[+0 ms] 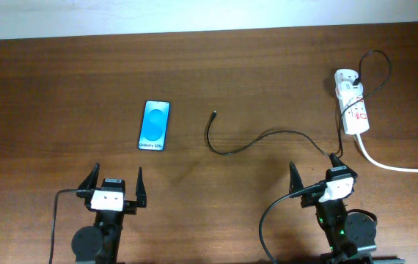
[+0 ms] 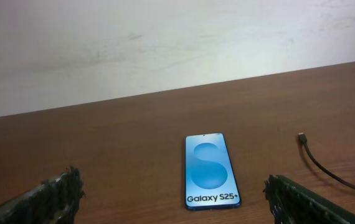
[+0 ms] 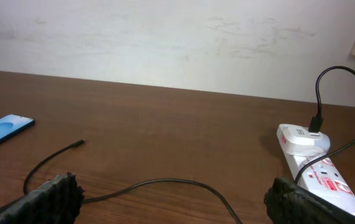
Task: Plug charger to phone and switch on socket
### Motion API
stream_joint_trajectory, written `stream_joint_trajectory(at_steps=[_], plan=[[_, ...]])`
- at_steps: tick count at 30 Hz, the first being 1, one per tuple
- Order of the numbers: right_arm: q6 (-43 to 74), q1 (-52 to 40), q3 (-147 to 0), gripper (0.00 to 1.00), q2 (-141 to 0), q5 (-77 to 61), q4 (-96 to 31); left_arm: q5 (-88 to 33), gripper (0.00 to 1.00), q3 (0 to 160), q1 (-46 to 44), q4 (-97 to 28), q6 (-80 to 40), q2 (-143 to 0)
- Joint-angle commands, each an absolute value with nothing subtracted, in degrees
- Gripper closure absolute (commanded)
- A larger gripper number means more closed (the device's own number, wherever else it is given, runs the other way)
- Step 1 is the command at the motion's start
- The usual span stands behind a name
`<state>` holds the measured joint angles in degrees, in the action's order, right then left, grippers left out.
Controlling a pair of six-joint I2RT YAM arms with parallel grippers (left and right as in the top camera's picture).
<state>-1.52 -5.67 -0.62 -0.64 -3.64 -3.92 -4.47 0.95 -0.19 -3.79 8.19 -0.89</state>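
Observation:
The phone lies flat on the brown table, its blue screen up and dark text at its near end; it also shows in the left wrist view and at the left edge of the right wrist view. The charger cable runs from its free connector tip to the socket at the far right. The tip shows in the left wrist view and the right wrist view. My left gripper is open and empty, near the front edge below the phone. My right gripper is open and empty over the cable.
The socket's thick white cord leaves toward the right edge. A pale wall stands behind the table's far edge. The socket lies right of my right fingers.

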Motion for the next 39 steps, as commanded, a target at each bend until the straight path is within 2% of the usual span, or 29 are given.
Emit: stream_joint_trajectory(at_steps=[1, 14, 17, 21, 24, 31, 39], plan=[[-1.3, -5.9, -0.3, 0.02, -0.2, -3.2, -4.1, -4.7, 0.01, 0.6, 0.2, -3.4, 9.3, -0.3], [-1.3, -5.9, -0.3, 0.02, -0.2, -3.1, -1.9, -4.7, 0.01, 4.3, 0.2, -2.0, 6.7, -3.5], [-1.3, -5.9, -0.3, 0.02, -0.2, -3.1, -1.5, -5.1, 0.01, 8.4, 0.2, -2.1, 5.7, -9.4], [-1.3, -5.9, -0.3, 0.02, -0.2, -3.1, -1.5, -5.4, 0.01, 19.8, 0.2, -2.2, 5.7, -25.1], [-1.3, -5.9, -0.3, 0.02, -0.2, -2.9, -1.5, -10.5, 0.01, 28.8, 0.2, -3.6, 5.7, -37.7], [-1.3, -5.9, -0.3, 0.02, -0.2, -2.3, -1.5, -17.5, 0.01, 54.5, 0.2, -20.3, 5.7, -65.5], [-1.3, -5.9, -0.3, 0.02, -0.2, -2.3, -3.8, -18.3, 0.01, 89.7, 0.2, -53.7, 5.7, -92.0]])
